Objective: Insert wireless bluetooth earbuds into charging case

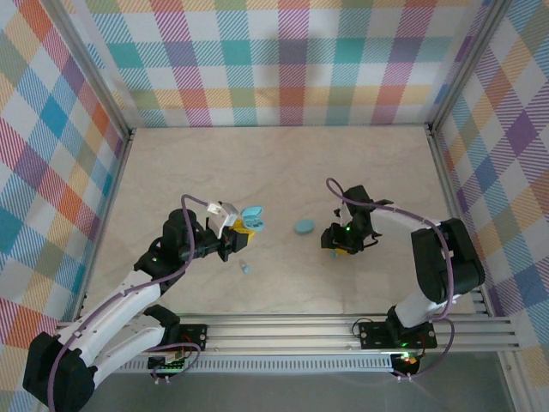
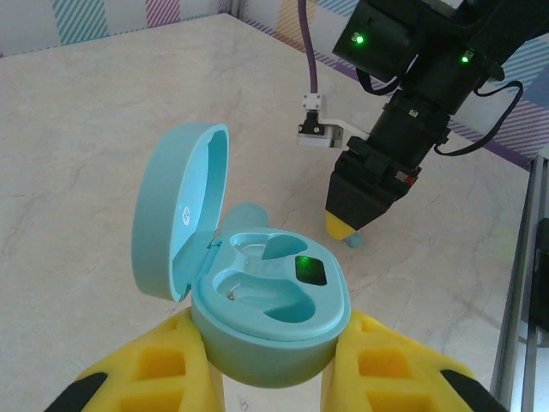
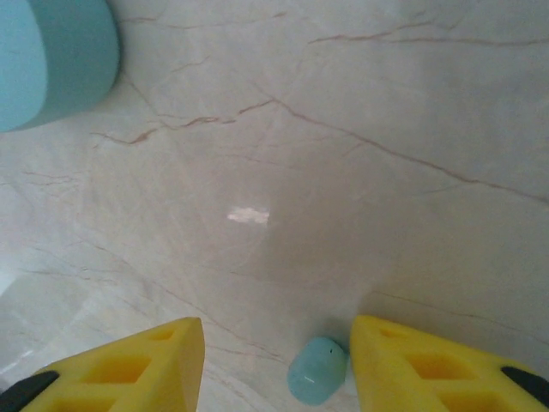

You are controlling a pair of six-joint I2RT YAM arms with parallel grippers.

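Observation:
My left gripper (image 2: pixel 270 365) is shut on the light blue charging case (image 2: pixel 273 300), its yellow fingers (image 2: pixel 150 369) clamping the base. The lid (image 2: pixel 176 215) stands open to the left, both wells look empty, and a green light glows inside. From above, the case (image 1: pixel 250 217) is left of centre. My right gripper (image 3: pixel 279 360) is open, low over the table, with one earbud (image 3: pixel 316 371) lying between its fingers, close against the right finger (image 3: pixel 420 365). The left wrist view shows that earbud (image 2: pixel 353 241) under the right gripper's tips (image 2: pixel 352 225). Another earbud (image 1: pixel 244 268) lies near the left arm.
A round light blue disc (image 1: pixel 304 227) lies on the marble table (image 1: pixel 283 163) between the two grippers, and its edge (image 3: pixel 51 60) is at the top left of the right wrist view. Checkered walls and aluminium rails (image 1: pixel 343 326) enclose the table.

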